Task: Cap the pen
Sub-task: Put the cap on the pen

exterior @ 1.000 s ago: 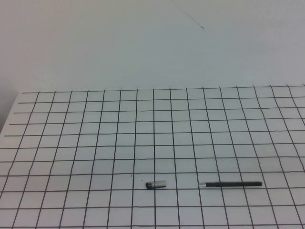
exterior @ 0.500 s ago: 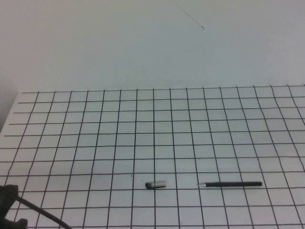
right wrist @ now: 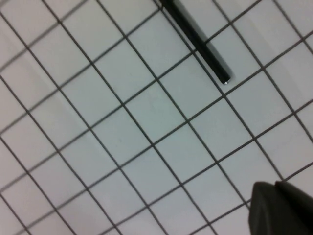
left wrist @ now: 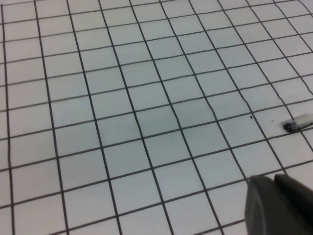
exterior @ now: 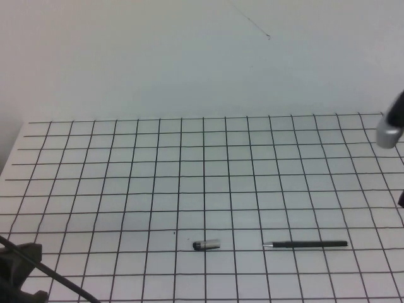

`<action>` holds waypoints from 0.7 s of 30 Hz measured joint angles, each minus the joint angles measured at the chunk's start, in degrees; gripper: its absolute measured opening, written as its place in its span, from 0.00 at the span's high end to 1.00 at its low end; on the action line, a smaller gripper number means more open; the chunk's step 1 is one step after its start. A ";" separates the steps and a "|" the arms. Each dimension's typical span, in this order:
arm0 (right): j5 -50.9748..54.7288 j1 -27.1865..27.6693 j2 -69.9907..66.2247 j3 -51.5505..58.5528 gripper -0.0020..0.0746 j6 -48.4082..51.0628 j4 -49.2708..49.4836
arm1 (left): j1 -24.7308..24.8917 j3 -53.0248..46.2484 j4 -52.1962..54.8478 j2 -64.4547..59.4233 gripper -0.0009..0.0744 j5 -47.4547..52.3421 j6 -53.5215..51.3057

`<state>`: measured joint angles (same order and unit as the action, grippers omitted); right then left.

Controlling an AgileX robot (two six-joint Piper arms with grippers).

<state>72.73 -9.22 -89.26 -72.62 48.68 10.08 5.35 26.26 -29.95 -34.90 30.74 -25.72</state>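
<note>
Left gripper (left wrist: pixel 279 205) sits at the table's 7 o'clock corner, right gripper (right wrist: pixel 281 208) at 3 o'clock; whether either is clenched I cannot tell. Pen (exterior: pixel 305 243) lies at 5 o'clock, cap (exterior: pixel 206 244) beside its tip, apart. Approach step; next, each arm must descend and grasp.

- No text, label, brand, number or sign can be read in any of the three views.
- The surface (exterior: pixel 126 189) carries only a plain black grid of lines, with no writing in its squares.
- The pen (exterior: pixel 305 243), at the lower right of the high view, shows no legible print on its black barrel.
- The cap (exterior: pixel 206 244), at the lower centre of the high view, bears no readable marking.
- The left gripper (exterior: pixel 19 271), at the lower left corner, and the right gripper (exterior: pixel 391 126), at the right edge, show no lettering.
</note>
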 joint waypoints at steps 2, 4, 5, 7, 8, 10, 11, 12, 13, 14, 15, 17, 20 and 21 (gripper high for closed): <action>-0.11 -3.26 -3.35 -1.61 0.98 0.46 -3.86 | 0.00 -0.46 -1.24 0.00 0.99 0.20 -1.15; -1.20 -5.78 -5.96 -2.84 0.98 2.07 -6.15 | 0.00 -0.58 -1.93 0.00 0.99 0.07 -2.52; -2.40 -6.95 -7.01 -3.00 0.98 3.95 -6.69 | 0.00 -0.58 -2.06 0.00 0.99 0.06 -2.63; -4.87 -8.56 -8.34 -2.93 0.98 8.83 -6.68 | 0.00 -0.58 -2.15 0.00 0.99 0.06 -2.63; -6.34 -9.23 -8.95 -2.93 0.98 10.43 -6.68 | 0.00 -0.58 -2.15 0.00 0.99 0.06 -2.63; -8.78 -10.09 -9.69 -2.93 0.98 11.16 -6.78 | 0.00 -0.58 -2.25 0.00 0.99 0.06 -2.94; -10.08 -10.25 -9.94 -2.93 0.97 11.85 -6.82 | 0.00 -0.58 -2.18 0.00 0.99 -0.04 -3.05; -10.98 -10.25 -10.26 -2.93 0.96 12.34 -6.71 | 0.00 -0.58 -2.18 0.00 0.99 -0.15 -3.09; -11.82 -10.25 -10.60 -2.93 0.95 12.78 -6.71 | 0.00 -0.58 -2.18 0.00 0.99 -0.17 -3.09; -12.26 -10.25 -10.88 -2.93 0.92 13.18 -6.82 | 0.00 -0.58 -2.18 0.00 0.99 -0.17 -3.09; -12.53 -10.25 -11.27 -2.93 0.87 13.49 -6.95 | 0.00 -0.58 -2.18 0.00 0.99 -0.17 -3.18; -12.88 -10.25 -12.35 -2.93 0.74 13.86 -6.13 | 0.00 -0.58 -2.42 0.00 0.99 -0.41 -3.18; -12.80 -10.25 -14.76 -2.93 0.48 15.07 -2.94 | 0.00 -0.58 -2.97 0.00 0.99 -1.20 -3.18; -12.80 -10.25 -15.58 -2.93 0.41 16.28 -2.18 | 0.00 -0.58 -3.02 0.00 0.99 -1.23 -3.18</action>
<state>59.93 -19.47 -104.84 -75.54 64.96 7.91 5.35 25.68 -32.97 -34.90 29.51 -28.90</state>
